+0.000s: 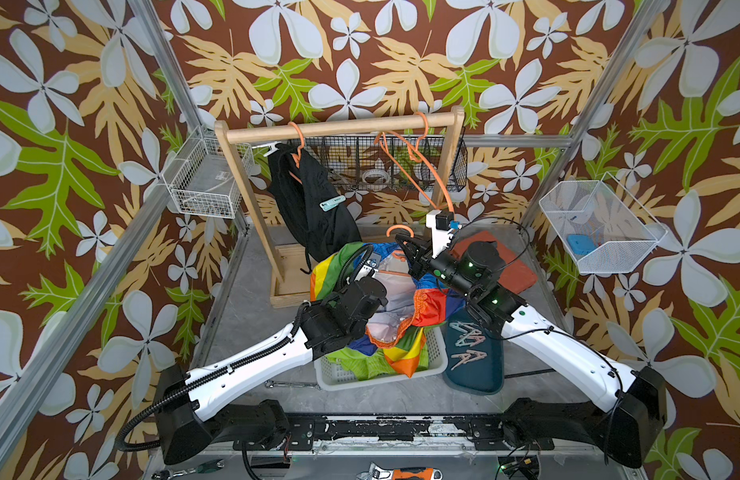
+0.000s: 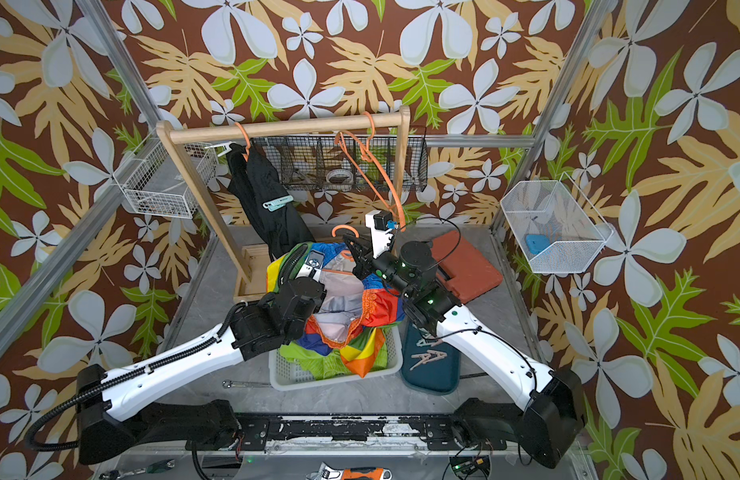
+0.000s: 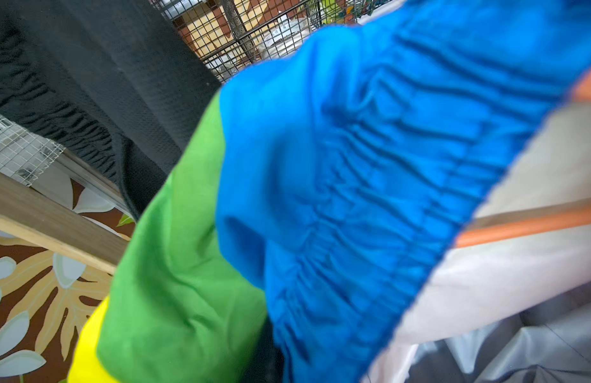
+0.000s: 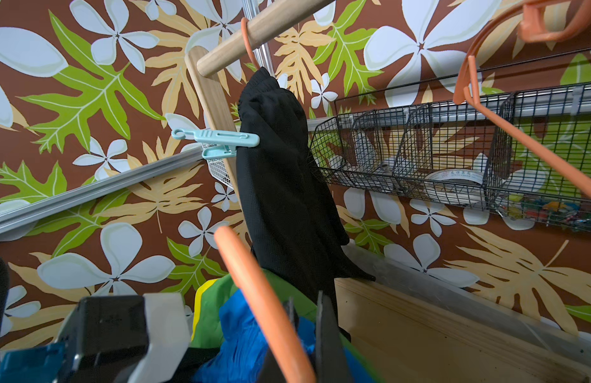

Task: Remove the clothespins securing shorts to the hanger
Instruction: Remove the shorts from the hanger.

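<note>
Over on the left, the black shorts (image 1: 314, 208) hang from the wooden rack (image 1: 339, 124), with one mint clothespin (image 1: 332, 203) clipped to them. Centre now: the left claw (image 1: 372, 266) is buried in the colour-blocked shorts (image 1: 430, 303) above the white basket (image 1: 436, 353), still closing, on what I cannot tell. The right claw (image 1: 403, 245) is clamped on the orange hanger (image 1: 397, 230). Far right, loose clothespins (image 1: 470, 338) lie on the teal mat (image 1: 480, 374).
</note>
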